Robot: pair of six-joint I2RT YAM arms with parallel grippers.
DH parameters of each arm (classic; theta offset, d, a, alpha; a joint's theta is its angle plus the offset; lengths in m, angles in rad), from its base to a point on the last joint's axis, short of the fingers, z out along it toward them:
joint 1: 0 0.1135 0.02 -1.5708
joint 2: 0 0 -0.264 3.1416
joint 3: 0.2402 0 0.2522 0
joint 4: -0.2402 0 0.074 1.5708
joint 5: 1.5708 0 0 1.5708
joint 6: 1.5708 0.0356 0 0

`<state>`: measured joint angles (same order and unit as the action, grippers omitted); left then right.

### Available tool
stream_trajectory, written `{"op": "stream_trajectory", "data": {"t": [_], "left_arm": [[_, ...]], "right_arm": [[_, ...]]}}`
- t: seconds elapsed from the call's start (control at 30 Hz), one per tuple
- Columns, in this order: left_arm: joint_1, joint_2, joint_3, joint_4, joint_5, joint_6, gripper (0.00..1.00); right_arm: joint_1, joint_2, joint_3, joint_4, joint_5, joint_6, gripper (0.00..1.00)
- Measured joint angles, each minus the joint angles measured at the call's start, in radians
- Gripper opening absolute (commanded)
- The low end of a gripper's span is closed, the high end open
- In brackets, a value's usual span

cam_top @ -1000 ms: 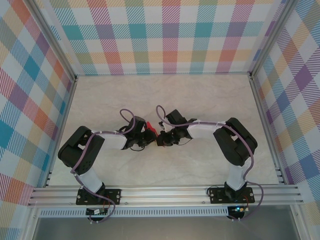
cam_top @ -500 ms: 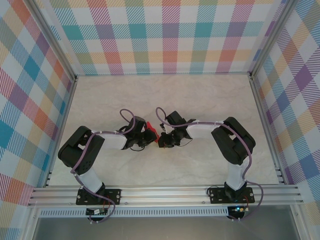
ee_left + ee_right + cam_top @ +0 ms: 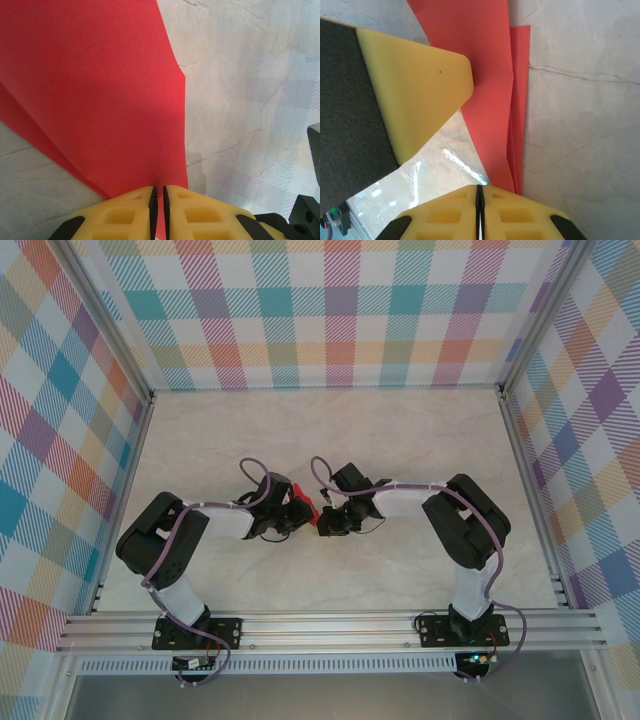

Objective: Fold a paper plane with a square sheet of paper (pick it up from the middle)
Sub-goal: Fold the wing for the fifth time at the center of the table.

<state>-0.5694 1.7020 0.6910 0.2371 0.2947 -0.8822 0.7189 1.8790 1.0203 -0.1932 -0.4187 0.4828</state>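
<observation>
Mid-fold: left claw [image 3: 157,200] pinches the creased paper [image 3: 100,90], right claw is shut at its edge; next move likely needs aligned, gentle creasing.

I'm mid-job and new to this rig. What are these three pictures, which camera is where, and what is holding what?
These are two robot arms bolted at the near edge of a marble-look table. The overhead picture looks down from behind them. The left gripper and right gripper meet mid-table at the red paper, which is creased into layers. The other two pictures come from a camera on each wrist, looking along its yellow fingers. The left fingers are shut on the paper. The right fingers are shut too. The paper reaches their tips, but whether they pinch it is unclear.
</observation>
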Motion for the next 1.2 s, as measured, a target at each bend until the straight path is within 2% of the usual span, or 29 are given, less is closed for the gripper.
{"op": "stream_trajectory", "data": {"t": [0.33,0.57,0.73,1.2], "left_arm": [[0.0,0.0,0.0,0.0,0.0,0.0,0.15],[0.0,0.001,0.0,0.0,0.0,0.0,0.15],[0.0,0.001,0.002,-0.003,0.0,0.0,0.15],[0.0,0.001,0.003,-0.004,0.002,0.0,0.15]], "right_arm": [[-0.025,-0.036,-0.073,0.018,-0.04,-0.028,0.11],[-0.045,-0.126,-0.141,-0.046,-0.057,-0.027,0.14],[-0.045,-0.182,-0.119,-0.029,-0.066,-0.007,0.14],[-0.045,0.01,0.04,0.01,-0.108,0.002,0.11]]}}
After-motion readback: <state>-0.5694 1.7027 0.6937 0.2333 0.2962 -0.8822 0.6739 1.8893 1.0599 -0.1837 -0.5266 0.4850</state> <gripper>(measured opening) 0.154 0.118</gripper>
